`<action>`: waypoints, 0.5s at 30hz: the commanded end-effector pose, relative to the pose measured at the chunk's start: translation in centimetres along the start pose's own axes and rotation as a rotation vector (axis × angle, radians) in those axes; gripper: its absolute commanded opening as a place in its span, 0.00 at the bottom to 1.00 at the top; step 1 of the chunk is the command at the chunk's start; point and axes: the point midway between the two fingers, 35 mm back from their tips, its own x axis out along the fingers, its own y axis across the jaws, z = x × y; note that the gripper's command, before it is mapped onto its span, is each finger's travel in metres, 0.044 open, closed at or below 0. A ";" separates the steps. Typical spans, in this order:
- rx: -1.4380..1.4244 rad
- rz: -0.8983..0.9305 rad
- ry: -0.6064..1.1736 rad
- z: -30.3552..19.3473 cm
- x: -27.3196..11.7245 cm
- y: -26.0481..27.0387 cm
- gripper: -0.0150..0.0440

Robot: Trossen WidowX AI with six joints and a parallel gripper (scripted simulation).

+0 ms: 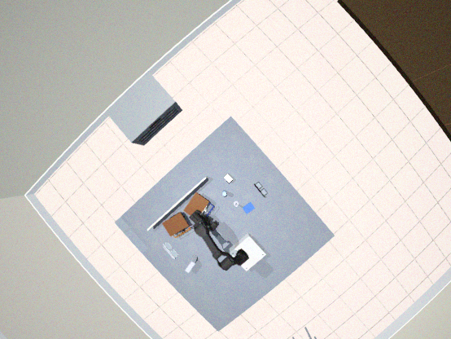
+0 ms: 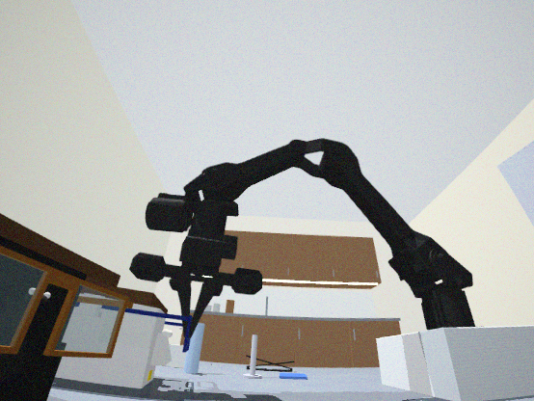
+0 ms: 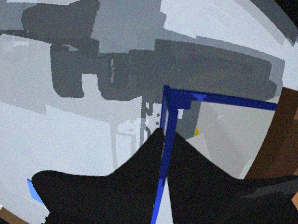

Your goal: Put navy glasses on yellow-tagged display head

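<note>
The navy glasses (image 1: 210, 209) (image 2: 186, 339) (image 3: 171, 120) are held in front of the face of the yellow-tag head (image 1: 197, 204) (image 2: 111, 347) (image 3: 225, 132). A gap shows between the frame front and the nose in the exterior view. A temple runs back along the head's side; its far end is hidden. The yellow tag (image 2: 150, 374) (image 3: 197, 132) is low on the head. My gripper (image 2: 189, 333) (image 3: 163, 134) points down, shut on the front frame. The other head (image 1: 176, 224) (image 2: 36, 333) wears orange-brown glasses (image 1: 181, 232) (image 2: 120, 333).
A long white-edged panel (image 1: 179, 202) stands behind the heads. A light blue cylinder (image 1: 225, 193) (image 2: 194, 352), a thin white post (image 1: 236, 204) (image 2: 253, 357), a blue pad (image 1: 248, 208) (image 2: 293, 376) and black glasses (image 1: 260, 189) (image 2: 270, 369) are nearby. Clear glasses (image 1: 170, 250) lie beyond the other head.
</note>
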 end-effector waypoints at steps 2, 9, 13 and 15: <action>0.003 -0.007 0.003 0.0 -0.2 -0.9 0.25; 0.003 -0.008 0.003 0.0 -0.2 -1.4 0.25; 0.003 -0.008 0.003 0.0 -0.2 -1.5 0.25; 0.003 -0.008 0.003 0.0 -0.2 -1.5 0.25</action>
